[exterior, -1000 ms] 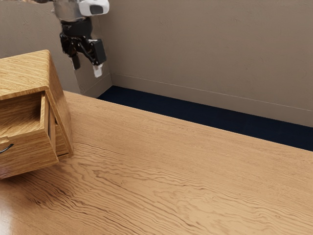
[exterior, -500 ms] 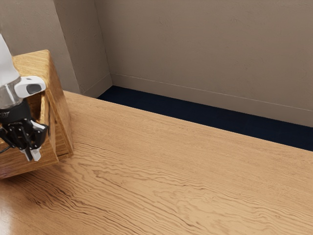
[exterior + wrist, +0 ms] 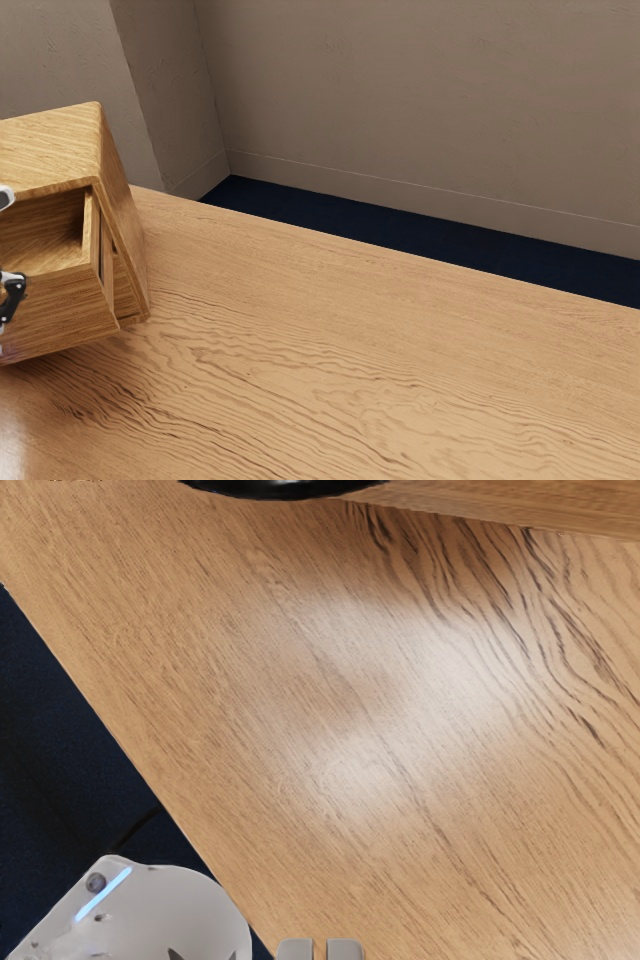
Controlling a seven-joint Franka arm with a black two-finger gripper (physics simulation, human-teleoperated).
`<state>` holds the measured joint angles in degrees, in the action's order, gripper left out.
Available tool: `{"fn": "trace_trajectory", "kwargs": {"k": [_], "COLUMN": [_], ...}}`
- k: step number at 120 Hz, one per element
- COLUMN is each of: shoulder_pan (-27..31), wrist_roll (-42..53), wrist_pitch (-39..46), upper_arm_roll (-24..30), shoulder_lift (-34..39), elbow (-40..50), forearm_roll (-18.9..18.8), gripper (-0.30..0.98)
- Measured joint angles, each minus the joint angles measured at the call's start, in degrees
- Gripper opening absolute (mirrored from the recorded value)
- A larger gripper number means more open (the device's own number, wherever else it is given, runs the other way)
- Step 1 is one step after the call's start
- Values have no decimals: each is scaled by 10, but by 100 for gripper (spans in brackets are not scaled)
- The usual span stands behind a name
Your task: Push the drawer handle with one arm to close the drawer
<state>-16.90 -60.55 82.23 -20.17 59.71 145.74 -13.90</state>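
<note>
My gripper (image 3: 12,294) is partly cut off by the exterior view's left edge, in front of the drawer (image 3: 62,312), which stands pulled out of the wooden cabinet (image 3: 50,150). In the wrist view the two grey tips of my gripper (image 3: 320,950) stand close together, with only a thin gap and nothing held between them. A black curved handle (image 3: 285,488) shows beside the wooden drawer front (image 3: 530,504). I cannot tell whether the gripper touches the handle or the drawer.
The wooden table (image 3: 370,350) extends to the exterior view's right of the cabinet, with a wall (image 3: 430,100) behind it. In the wrist view, the white robot base (image 3: 160,915) stands by the table's edge, near dark blue floor (image 3: 60,750).
From above and behind the cabinet, my hand has come down in front of the drawer, then moved to the exterior view's left edge. Its fingers have closed. The drawer stands as before.
</note>
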Motion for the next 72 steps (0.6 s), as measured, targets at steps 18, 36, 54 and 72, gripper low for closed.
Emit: {"fn": "trace_trajectory", "kwargs": {"k": [18, 36, 54, 72], "shoulder_pan": [-17, -38, -85, -126], "wrist_roll": [-53, -91, -118, -137], "wrist_pitch": [-5, 3, 14, 21], "upper_arm_roll": [-35, -64, -116, -162], "shoulder_lift": [1, 0, 0, -1], "elbow": [-2, -7, -14, -27], "forearm_roll": [-46, -83, -132, -173], "gripper": [-10, -10, -10, -10]}}
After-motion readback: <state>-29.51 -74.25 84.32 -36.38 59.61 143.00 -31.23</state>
